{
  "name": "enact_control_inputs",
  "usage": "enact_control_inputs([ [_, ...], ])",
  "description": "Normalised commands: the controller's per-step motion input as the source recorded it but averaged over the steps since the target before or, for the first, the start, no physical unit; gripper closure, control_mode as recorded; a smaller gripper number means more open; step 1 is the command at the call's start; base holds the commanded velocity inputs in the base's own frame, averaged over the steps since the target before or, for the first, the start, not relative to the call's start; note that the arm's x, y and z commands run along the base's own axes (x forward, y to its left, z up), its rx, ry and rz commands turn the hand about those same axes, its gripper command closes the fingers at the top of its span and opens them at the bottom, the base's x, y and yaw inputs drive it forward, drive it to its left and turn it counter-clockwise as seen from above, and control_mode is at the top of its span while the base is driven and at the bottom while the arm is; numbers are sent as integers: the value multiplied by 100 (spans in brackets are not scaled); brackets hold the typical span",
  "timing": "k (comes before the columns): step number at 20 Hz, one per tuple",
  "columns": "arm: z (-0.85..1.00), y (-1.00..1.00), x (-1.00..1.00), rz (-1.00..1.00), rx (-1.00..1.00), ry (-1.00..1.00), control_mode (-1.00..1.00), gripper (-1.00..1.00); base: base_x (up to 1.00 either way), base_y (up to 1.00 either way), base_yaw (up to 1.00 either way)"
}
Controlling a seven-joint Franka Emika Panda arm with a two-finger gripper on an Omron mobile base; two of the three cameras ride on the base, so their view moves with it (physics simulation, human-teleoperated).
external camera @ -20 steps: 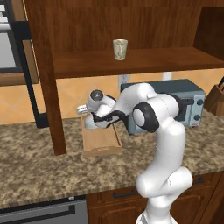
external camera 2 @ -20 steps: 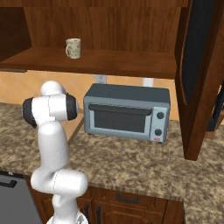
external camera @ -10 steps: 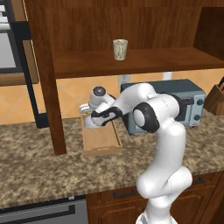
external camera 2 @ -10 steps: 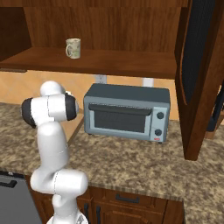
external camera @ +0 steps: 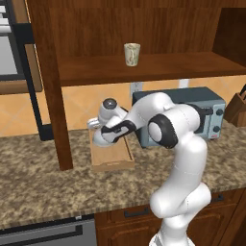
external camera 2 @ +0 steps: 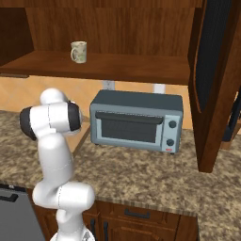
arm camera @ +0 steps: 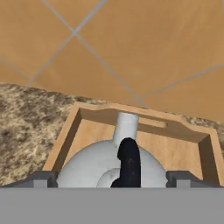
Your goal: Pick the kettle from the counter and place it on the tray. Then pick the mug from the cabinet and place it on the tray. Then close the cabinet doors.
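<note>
The first step looks done: in the hand view the kettle sits inside the tray, low in the middle of the frame, its silvery-white dome rising between the wooden rims, a pale spout pointing toward the far end wall and the thin black handle arching over the top. The hand hovers right above it with its two tips spread wide, one at each side of the dome at the bottom edge, pinching nothing; whether the tips touch the kettle's sides is hard to tell from so close. In the left base view the tray lies at the centre left on the speckled granite surface, with the arm's wrist bent down over it and hiding most of the kettle. Two steps remain. The mug, small and cream with a faint mottled pattern, stands upright on the cabinet shelf in the upper middle of that view; in the right base view it is at the upper left, handle turned to the left. The cabinet doors are not closed: one door stands swung out along the right side of the right base view, its dark arched inset facing the camera.
</note>
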Motion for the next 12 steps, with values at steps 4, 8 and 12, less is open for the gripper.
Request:
enact_control_inputs([
  [4, 22, 1, -14, 0, 0, -4, -100, -100, 0, 0, 0],
  [8, 52, 0, -47, 0, 0, 0, -100, -100, 0, 0, 0],
  [12, 48, -4, -66, 0, 0, 1, -100, -100, 0, 0, 0],
])
